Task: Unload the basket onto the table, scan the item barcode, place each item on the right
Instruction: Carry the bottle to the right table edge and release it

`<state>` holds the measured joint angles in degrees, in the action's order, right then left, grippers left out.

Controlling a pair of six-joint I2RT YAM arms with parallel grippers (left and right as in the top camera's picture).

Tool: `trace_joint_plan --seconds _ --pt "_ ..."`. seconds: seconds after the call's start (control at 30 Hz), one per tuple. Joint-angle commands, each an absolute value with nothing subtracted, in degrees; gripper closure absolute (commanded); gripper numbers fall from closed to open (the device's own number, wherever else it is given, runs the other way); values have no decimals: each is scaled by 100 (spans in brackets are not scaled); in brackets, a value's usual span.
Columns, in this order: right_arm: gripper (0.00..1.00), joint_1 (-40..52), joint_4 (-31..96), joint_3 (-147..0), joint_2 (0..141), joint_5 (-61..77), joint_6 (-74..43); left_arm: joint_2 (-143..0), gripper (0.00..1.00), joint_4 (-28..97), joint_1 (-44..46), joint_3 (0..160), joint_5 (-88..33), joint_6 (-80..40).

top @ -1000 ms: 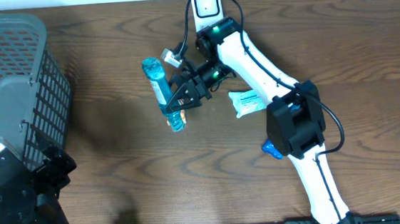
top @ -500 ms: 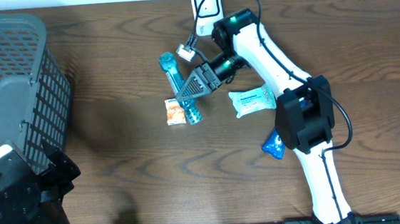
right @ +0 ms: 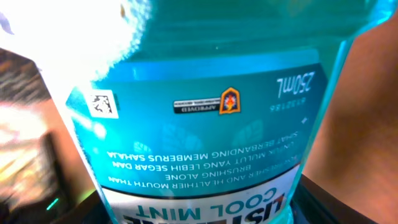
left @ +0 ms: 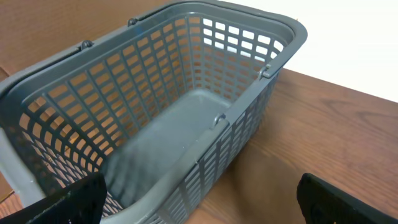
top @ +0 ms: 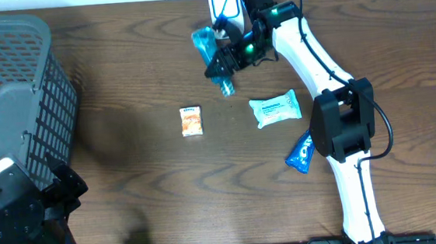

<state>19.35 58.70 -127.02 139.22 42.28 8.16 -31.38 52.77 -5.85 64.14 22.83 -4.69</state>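
My right gripper [top: 233,52] is shut on a teal mouthwash bottle [top: 212,51] and holds it off the table at the back, just below and left of the white scanner [top: 224,3]. The right wrist view is filled by the bottle [right: 205,106], its "Cool Mint" label upside down, with a black finger at each lower corner of my right gripper [right: 199,208]. A small square barcode shows on this face. My left gripper [left: 202,208] stands open and empty beside the grey basket [left: 186,12].
The basket [top: 48,42] fills the left side of the table, with my left arm [top: 23,223] at its near end. A small orange packet [top: 191,121], a white wipes pack [top: 275,108] and a blue packet [top: 300,153] lie on the wood.
My right arm has carried the bottle toward the back and to the right, from over the orange packet to beside the scanner. The left arm has stayed put.
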Motion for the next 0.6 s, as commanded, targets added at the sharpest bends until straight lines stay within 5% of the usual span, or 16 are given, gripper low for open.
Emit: trace_joint_plan --seconds 0.0,0.57 --pt "64 1970 5251 -12857 13638 3081 -34 -3135 2 5378 -609 6396 2303 -497" --pt "52 2095 2495 -12857 13891 263 -1629 -3135 2 5398 -609 6396 2303 -497"
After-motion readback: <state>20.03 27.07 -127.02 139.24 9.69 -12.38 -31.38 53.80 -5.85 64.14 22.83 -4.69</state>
